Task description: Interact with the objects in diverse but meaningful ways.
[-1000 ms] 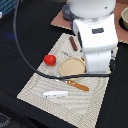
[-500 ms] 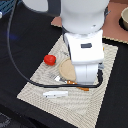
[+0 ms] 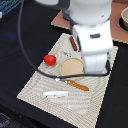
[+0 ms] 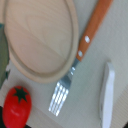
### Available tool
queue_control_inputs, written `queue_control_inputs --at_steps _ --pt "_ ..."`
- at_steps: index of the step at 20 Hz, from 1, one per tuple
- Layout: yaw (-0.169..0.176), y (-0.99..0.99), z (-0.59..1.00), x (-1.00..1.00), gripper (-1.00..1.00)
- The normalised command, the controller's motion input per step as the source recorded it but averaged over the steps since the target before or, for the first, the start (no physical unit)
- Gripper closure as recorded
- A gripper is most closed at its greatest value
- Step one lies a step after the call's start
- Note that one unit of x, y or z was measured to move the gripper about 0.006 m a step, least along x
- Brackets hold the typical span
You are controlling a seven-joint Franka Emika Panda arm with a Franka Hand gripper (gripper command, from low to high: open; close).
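The tan round plate [image 3: 71,66] lies on the striped placemat [image 3: 95,107]. The red tomato [image 3: 49,60] sits just to the exterior view's left of it. The reddish-brown sausage stick [image 3: 73,43] lies behind it. The orange-handled fork [image 3: 75,84] and the white flat piece [image 3: 55,93] lie in front of it. The arm's white body [image 3: 95,47] hangs over the plate's right side and hides the gripper fingers. The wrist view looks down on the plate [image 4: 40,35], fork [image 4: 75,70], tomato [image 4: 17,106] and white piece [image 4: 106,95], with no fingers in it. The bread block is hidden; the knife's blade shows behind the plate.
A brown mat [image 3: 119,31] with a bowl [image 3: 125,17] on it lies at the back right. A black cable [image 3: 21,35] loops from the arm over the dark table at the exterior view's left.
The arm has barely moved. The toys on the mat have not moved.
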Motion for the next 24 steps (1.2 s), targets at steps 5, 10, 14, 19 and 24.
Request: queue_control_inputs --at_steps 5,10,14,19,24 --pt "0.027 0.80 -0.10 -0.35 -1.00" --pt "-0.013 0.75 -0.10 -0.39 -1.00" --pt "-0.006 0.69 -0.12 -0.51 -1.00" --pt "-0.021 0.57 -0.18 -0.60 -1.00" --pt "-0.068 0.28 -0.21 -0.39 -1.00"
